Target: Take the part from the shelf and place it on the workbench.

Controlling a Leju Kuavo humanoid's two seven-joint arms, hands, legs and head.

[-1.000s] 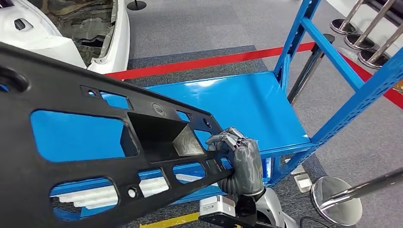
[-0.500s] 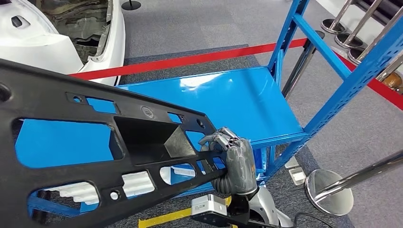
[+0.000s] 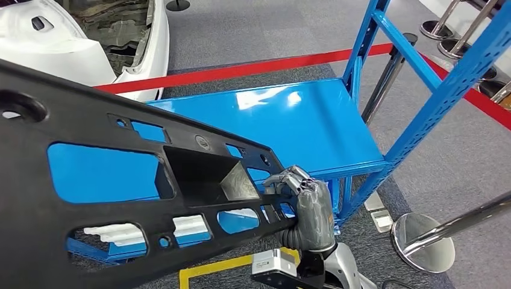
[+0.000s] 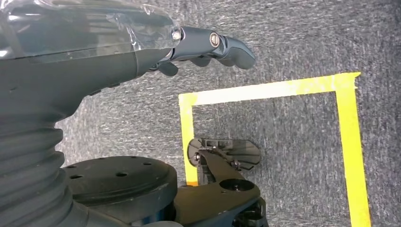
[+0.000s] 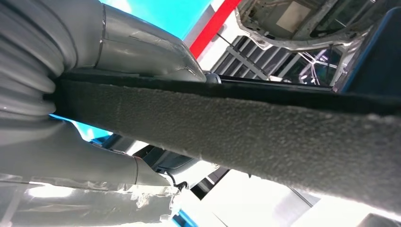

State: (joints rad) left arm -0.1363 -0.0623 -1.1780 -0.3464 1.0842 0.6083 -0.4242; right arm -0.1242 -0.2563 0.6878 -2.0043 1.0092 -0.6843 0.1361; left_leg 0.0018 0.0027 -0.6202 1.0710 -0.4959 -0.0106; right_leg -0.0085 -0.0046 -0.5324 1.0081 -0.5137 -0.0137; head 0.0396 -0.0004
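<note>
A large black plastic part (image 3: 90, 120) with several cut-outs lies slanted across the left of the head view, above the blue shelf (image 3: 301, 120). My right hand (image 3: 307, 205) grips its lower right end, fingers curled over the edge. In the right wrist view the part's rough black edge (image 5: 246, 137) runs between the fingers and thumb of that hand (image 5: 132, 52). My left hand (image 4: 142, 52) hangs over the grey carpet with its fingers stretched out and nothing in them.
A white car body (image 3: 60, 42) stands at the back left behind a red barrier belt (image 3: 241, 69). The shelf's blue uprights (image 3: 446, 90) rise on the right, with chrome stanchion bases (image 3: 422, 241) beside them. Yellow floor tape (image 4: 265, 90) marks the carpet.
The whole picture has shifted a little, so the camera moved. My right hand keeps its hold on the black part over the shelf.
</note>
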